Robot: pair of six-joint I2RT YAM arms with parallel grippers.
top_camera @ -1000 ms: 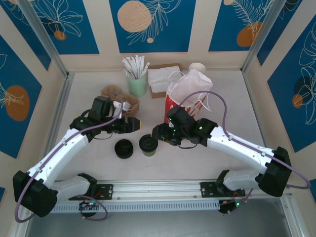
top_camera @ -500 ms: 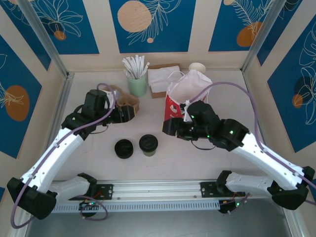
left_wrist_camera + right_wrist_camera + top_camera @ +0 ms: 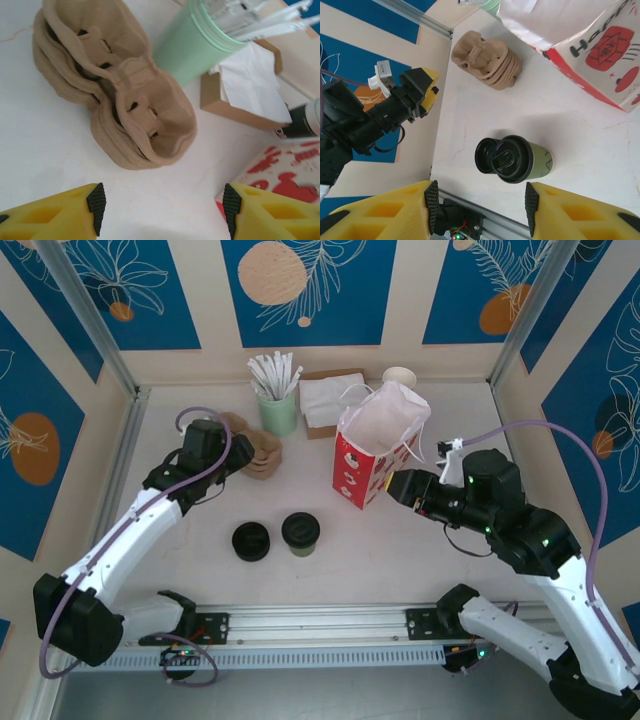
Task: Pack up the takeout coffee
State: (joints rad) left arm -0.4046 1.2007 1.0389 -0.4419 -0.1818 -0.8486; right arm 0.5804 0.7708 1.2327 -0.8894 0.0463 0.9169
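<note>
One takeout coffee (image 3: 300,533) stands upright on the white table (image 3: 400,565), near the front edge and about midway between the two arms, its black lid on and its greenish body below. Nothing is gripping it. Just to its left lies a loose black lid (image 3: 250,541), close beside it but not touching in the top view. Behind the coffee and off to the right stands the red bag (image 3: 372,462), mouth open at the top, a stretch of bare table between the two. The right gripper (image 3: 479,207) hangs by the bag's right side, its yellow fingers spread wide with nothing between them; its wrist camera looks across the table at the coffee. The left gripper (image 3: 162,212) is over on the far left, pointed at a stack of brown pulp cup carriers (image 3: 262,452), fingers likewise wide apart and short of touching the stack. Further back sit a green cup of wrapped straws (image 3: 279,412), a cardboard box of napkins (image 3: 325,400) and a stack of cream cups (image 3: 400,377) by the rear wall.
</note>
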